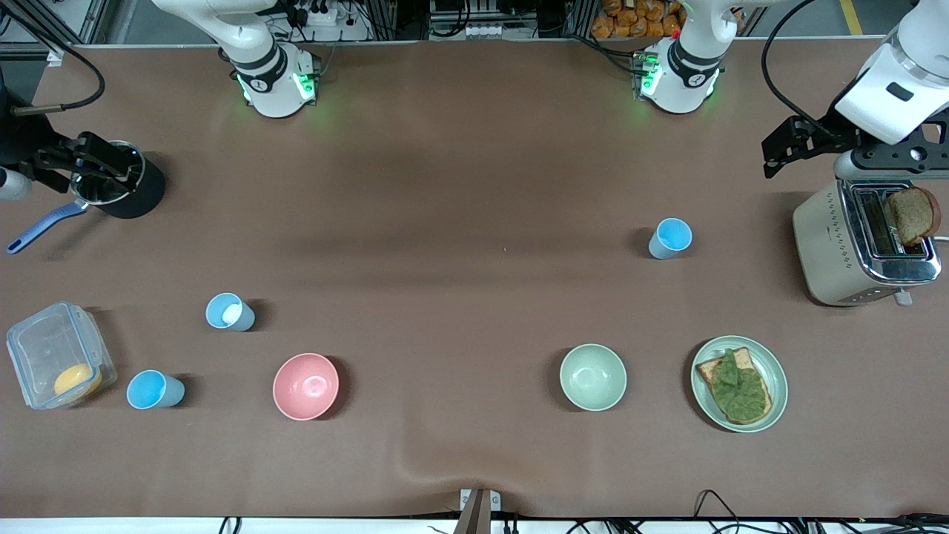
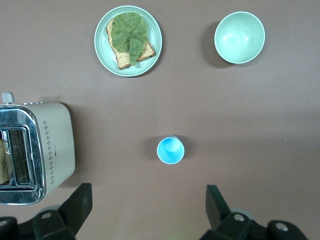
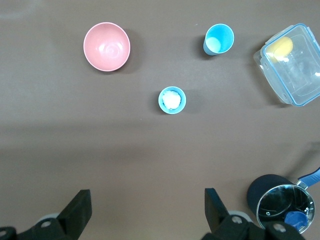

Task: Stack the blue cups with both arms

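From the front cam I count 3 blue cups, all upright, mouths up, long axis vertical, none stacked. Cup 1 [image 1: 671, 238] stands alone toward the left arm's end, near the toaster [image 1: 864, 245]. Cup 2 [image 1: 229, 311] and cup 3 [image 1: 154, 389] sit toward the right arm's end; cup 3 is nearer the front cam, just beside the clear container [image 1: 58, 354].

Right wrist cam gives me sth the front only hints at: cup 2 [image 3: 172, 100] has a white lump inside, while cup 3 [image 3: 218, 39] looks bare inside. It also shows a small blue item in the pan [image 3: 285, 206], which I can't make out from the front. Left wrist cam looks straight down into cup 1 [image 2: 170, 150], also bare inside.

Other counts: 2 bowls, 1 pink bowl [image 1: 305, 386] and 1 pale green bowl [image 1: 592, 377]; 1 plate [image 1: 771, 367] w/ toast under a green leaf; 1 toaster w/ 1 bread slice sticking up; 1 pan w/ blue handle; 1 container w/ a yellow piece inside.

Left gripper [image 2: 148, 202] hangs over the table between toaster and cup 1, jaws wide, holding nothing. Right gripper [image 3: 148, 207] sits up over the pan's end of the table, jaws wide, nothing in them either. Front cam shows it over the pan [image 1: 104, 174].
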You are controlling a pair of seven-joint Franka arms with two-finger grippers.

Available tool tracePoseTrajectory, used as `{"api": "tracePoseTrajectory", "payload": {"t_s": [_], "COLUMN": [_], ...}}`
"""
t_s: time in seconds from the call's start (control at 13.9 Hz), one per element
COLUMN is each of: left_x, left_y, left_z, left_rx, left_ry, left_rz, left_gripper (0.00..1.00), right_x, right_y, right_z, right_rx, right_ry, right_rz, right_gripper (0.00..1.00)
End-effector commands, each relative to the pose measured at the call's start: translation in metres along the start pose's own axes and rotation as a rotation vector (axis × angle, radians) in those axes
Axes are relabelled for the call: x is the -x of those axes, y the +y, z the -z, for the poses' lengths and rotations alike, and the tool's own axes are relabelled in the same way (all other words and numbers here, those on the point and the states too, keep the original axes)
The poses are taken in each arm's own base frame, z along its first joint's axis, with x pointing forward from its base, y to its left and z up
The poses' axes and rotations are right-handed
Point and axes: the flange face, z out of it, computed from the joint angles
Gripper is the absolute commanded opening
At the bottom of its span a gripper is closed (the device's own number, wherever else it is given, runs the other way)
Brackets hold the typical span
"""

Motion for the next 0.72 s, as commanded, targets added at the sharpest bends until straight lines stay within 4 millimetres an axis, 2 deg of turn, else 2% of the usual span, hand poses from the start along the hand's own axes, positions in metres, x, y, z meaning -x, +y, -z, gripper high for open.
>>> {"api": "tracePoseTrajectory", "payload": {"t_s": [0.0,0.22,0.5,0.65], "left_x": [0.0026,-0.0006,0.0007,0.0002], "left_y": [0.0055,0.0016,0.01,0.0064], "left_z": [0.0024,0.0034,0.0055,0.0046], "left_rx": [0.0,0.004,0.0,0.003], "left_ry": [0.001,0.005,0.012,0.01], "left_rz": [0.003,0.01,-0.004,0.002], "left_gripper": [1.0,1.0,1.0,1.0], "right_x": [0.0024,0.0023,0.0027,0.001], "right_y": [-0.0006,-0.0033,-0.0058,-0.0075], "right_z": [0.0077,0.0068,0.0064,0.0029], "right_rx": [0.004,0.002,0.003,0.003], "right_ry": [0.015,0.012,0.009,0.001], "right_rz": [-0.009,-0.006,0.001,0.005], "right_gripper": [1.0,1.0,1.0,1.0]}}
